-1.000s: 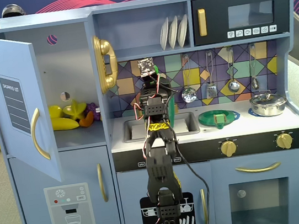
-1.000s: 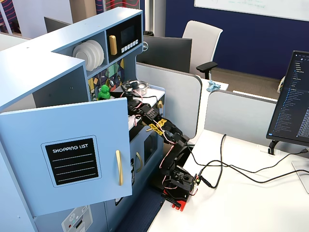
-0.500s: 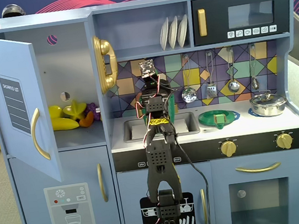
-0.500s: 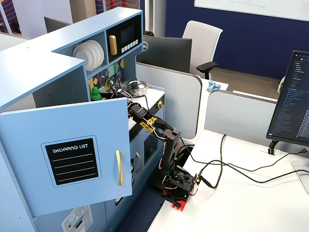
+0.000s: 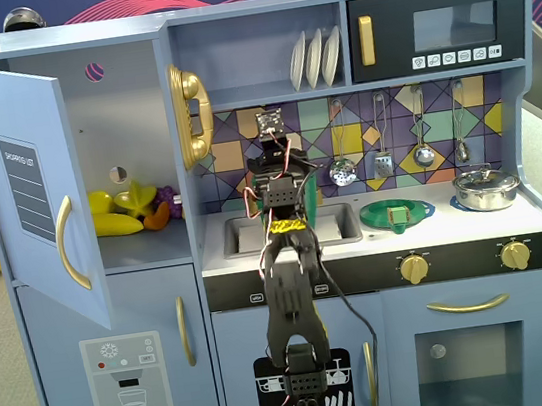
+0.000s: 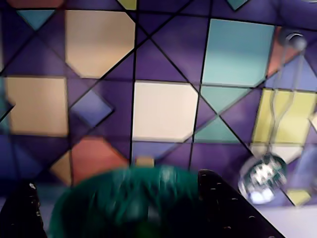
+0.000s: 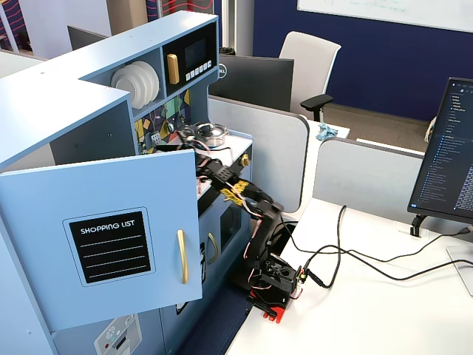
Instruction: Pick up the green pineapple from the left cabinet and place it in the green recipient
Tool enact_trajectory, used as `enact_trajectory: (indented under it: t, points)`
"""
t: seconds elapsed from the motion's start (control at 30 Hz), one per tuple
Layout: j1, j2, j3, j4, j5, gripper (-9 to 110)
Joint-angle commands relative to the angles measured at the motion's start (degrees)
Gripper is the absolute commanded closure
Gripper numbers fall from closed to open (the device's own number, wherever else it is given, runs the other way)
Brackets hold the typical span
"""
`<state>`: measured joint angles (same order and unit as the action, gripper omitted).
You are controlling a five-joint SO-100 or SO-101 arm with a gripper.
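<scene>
In the wrist view the dark green ribbed recipient [image 6: 124,198] fills the bottom, blurred, right under my gripper [image 6: 116,179]. The black fingers [image 6: 223,208] stand far apart on either side of its rim, with nothing gripped between them. The green pineapple does not show clearly in any view. A faint bright green fleck low inside the cup is too blurred to name. In a fixed view my arm [image 5: 287,261] reaches over the sink, and a sliver of the recipient [image 5: 309,194] shows behind the wrist. The left cabinet [image 5: 122,113] stands open, its door [image 5: 31,186] swung out.
Yellow toy fruit [image 5: 116,213] lies on the cabinet shelf. A flat green plate [image 5: 394,214] and a steel pot [image 5: 486,189] sit on the counter. Utensils [image 5: 383,159] hang on the tiled backsplash [image 6: 163,109]. The open door [image 7: 111,237] hides my gripper in the side view.
In the side view the bright green pineapple showed above the door's edge and moved left; now it no longer shows. The arm's elbow has shifted slightly.
</scene>
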<state>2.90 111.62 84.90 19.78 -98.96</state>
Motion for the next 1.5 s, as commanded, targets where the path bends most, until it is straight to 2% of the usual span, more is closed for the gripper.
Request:
enact_trajectory:
  t: [0.0, 0.27, 0.47, 0.8, 0.87, 0.97, 1.1, 1.47]
  points:
    - [0.1, 18.5, 8.5, 6.9, -2.7, 67]
    - [4.4, 41.4, 27.0, 26.6, -4.7, 67]
    - [6.2, 50.4, 39.0, 40.7, -3.5, 70]
    - [6.2, 62.3, 65.1, 45.9, 6.3, 78]
    - [6.5, 63.3, 69.9, 45.7, 6.5, 82]
    - [6.1, 64.5, 75.3, 45.8, 8.5, 94]
    - [4.1, 65.7, 79.1, 49.0, 11.3, 100]
    - [3.3, 70.1, 86.7, 59.2, 12.0, 101]
